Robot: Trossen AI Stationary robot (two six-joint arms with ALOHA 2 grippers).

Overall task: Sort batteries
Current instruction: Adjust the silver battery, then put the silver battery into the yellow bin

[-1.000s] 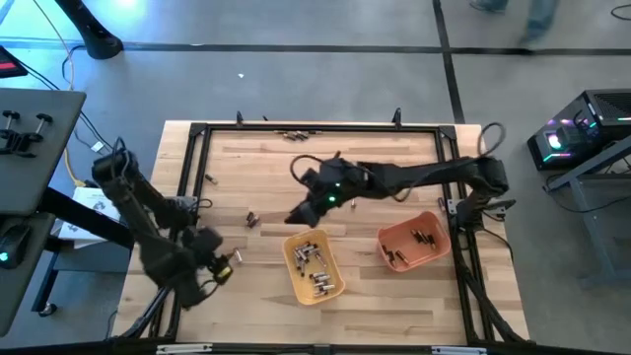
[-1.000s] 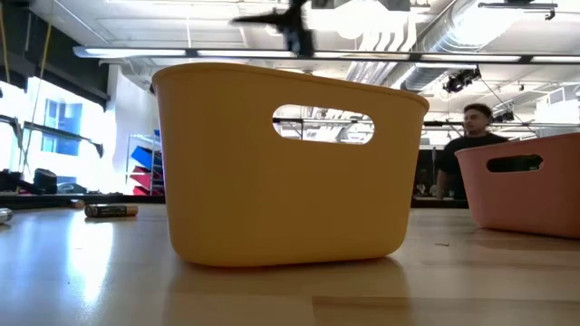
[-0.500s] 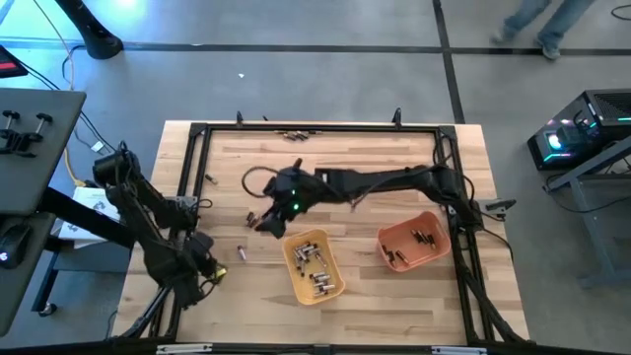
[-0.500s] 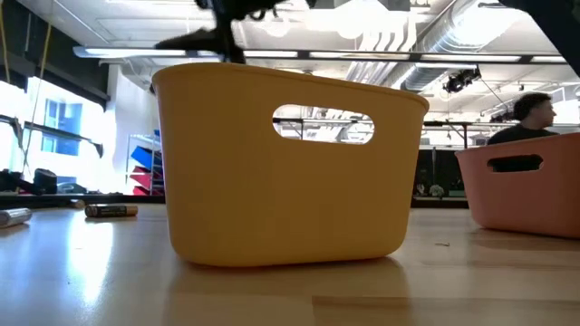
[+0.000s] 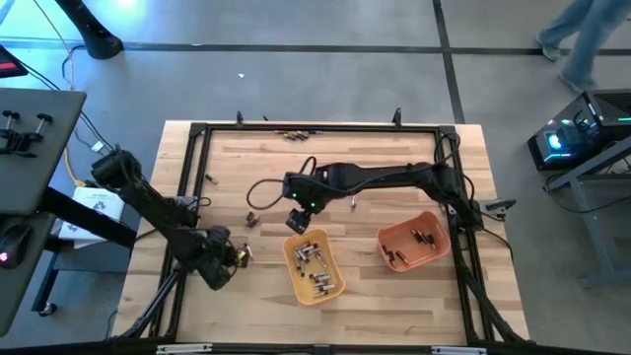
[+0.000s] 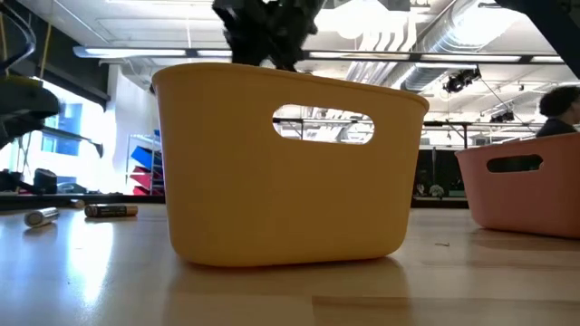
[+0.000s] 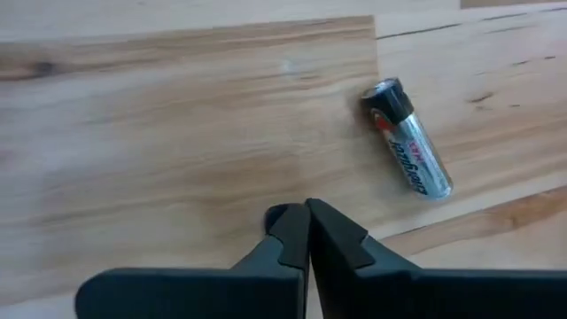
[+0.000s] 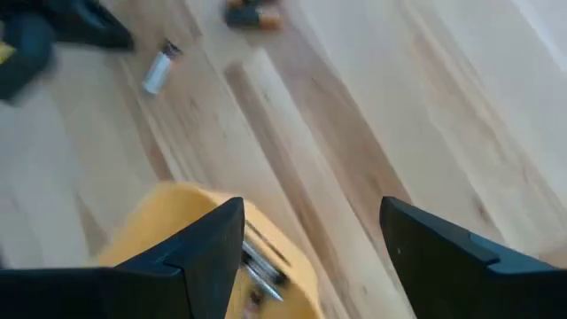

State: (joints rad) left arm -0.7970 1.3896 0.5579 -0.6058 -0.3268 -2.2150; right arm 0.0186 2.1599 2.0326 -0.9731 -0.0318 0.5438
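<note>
Two grippers are in my views. My left gripper (image 7: 307, 232) sits low over the desk (image 5: 375, 168) near its left edge, fingers pressed together on nothing; a silvery battery (image 7: 407, 149) lies just beside it, apart from the tips. My right gripper (image 8: 306, 244) hangs above the yellow tray (image 5: 331, 286), fingers spread wide and empty. More batteries (image 5: 315, 266) lie in that tray, others in the orange tray (image 5: 441, 247).

robotics lab, exposed ceiling ducts (image 6: 426, 41)
</note>
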